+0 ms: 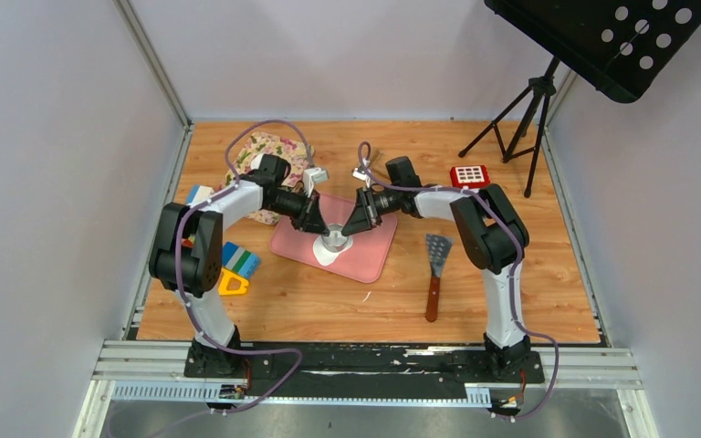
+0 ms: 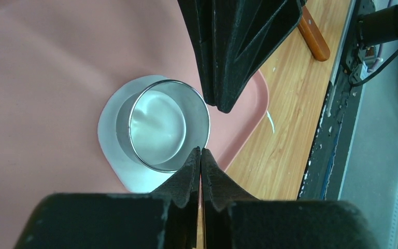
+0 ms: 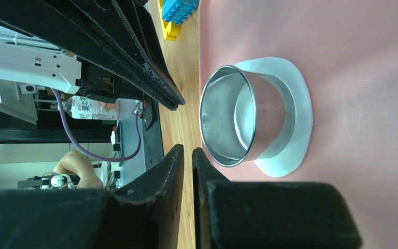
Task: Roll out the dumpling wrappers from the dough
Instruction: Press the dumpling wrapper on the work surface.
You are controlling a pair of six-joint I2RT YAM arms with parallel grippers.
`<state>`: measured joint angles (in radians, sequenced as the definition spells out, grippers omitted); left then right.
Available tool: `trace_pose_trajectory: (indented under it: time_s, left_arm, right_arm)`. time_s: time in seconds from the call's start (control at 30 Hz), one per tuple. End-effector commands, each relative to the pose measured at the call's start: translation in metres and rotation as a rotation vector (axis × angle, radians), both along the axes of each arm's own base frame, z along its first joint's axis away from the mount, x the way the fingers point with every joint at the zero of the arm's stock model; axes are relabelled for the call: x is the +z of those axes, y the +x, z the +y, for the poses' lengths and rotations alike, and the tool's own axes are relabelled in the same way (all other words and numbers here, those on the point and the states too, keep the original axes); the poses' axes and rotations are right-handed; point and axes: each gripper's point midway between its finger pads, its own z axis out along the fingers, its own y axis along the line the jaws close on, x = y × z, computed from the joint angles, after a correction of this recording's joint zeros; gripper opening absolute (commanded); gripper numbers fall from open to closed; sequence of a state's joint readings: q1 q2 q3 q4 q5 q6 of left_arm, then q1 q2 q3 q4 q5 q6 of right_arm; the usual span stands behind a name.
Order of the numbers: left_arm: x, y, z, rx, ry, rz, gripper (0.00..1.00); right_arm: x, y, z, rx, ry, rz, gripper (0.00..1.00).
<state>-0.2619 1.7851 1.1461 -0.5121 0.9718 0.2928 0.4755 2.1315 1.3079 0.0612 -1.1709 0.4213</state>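
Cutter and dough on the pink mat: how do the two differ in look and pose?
The cutter is shiny metal; the dough is matte white. The cutter stands upright as an open, tall-walled ring; the dough lies flat and thin. The dough spreads wider, its edge showing outside the cutter. Shared: both are roundish and sit on the mat, the cutter on top of the dough.

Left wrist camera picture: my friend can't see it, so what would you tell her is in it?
A shiny metal ring stands on a flat white dough sheet on a pink mat. The shut left gripper points at the ring's near rim from the bottom, and the right gripper reaches in from the top.
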Motion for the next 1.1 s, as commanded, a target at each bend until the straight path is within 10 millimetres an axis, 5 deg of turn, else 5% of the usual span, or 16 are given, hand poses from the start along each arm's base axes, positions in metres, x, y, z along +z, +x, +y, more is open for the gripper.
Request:
trace_pose_trajectory:
  time_s: [0.0, 1.07]
  left_arm:
    - [-0.008, -0.003, -0.001, -0.009, 0.013, 0.012, 0.05]
    - [-0.062, -0.004, 0.009, 0.04, 0.143, 0.123, 0.0]
  right_arm:
    - [-0.003, -0.004, 0.001, 0.034, 0.024, -0.003, 0.13]
    - [-0.027, 0.001, 0.007, 0.029, 0.005, 0.036, 0.12]
